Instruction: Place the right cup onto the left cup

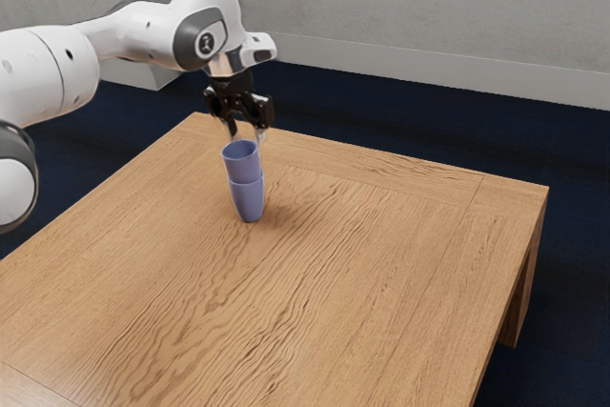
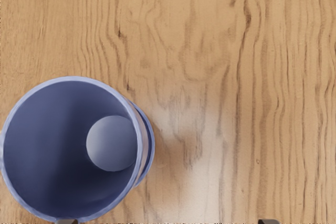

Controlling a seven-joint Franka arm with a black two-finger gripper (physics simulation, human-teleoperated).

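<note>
the two blue-purple cups stand stacked on the wooden counter (image 1: 362, 264), the upper cup (image 1: 242, 166) set down into the lower cup (image 1: 249, 201). so the cup to be moved is on the other one, with its lower part tucked inside and its open mouth facing up. the lower cup stands on its base on the counter, and a soft shadow lies beside it.

the fingers (image 1: 232, 128) are spread wide, one well apart from the other, with nothing gripped between them. they point down from the black hand (image 1: 240, 104), close to the upper cup's rim and toward the far side of the stack; i can't tell whether a fingertip touches the rim.

the wrist view looks down into the upper cup, onto its smooth inner wall and paler round bottom. a curved strip of the lower cup's rim peeks out past its side, and beyond that runs the counter's wavy brown grain.

the white arm (image 1: 143, 30) reaches in from the exterior view's left. behind the counter are a dark blue floor (image 1: 381, 111) and a grey wall (image 1: 429, 7) with a pale baseboard (image 1: 457, 69).
</note>
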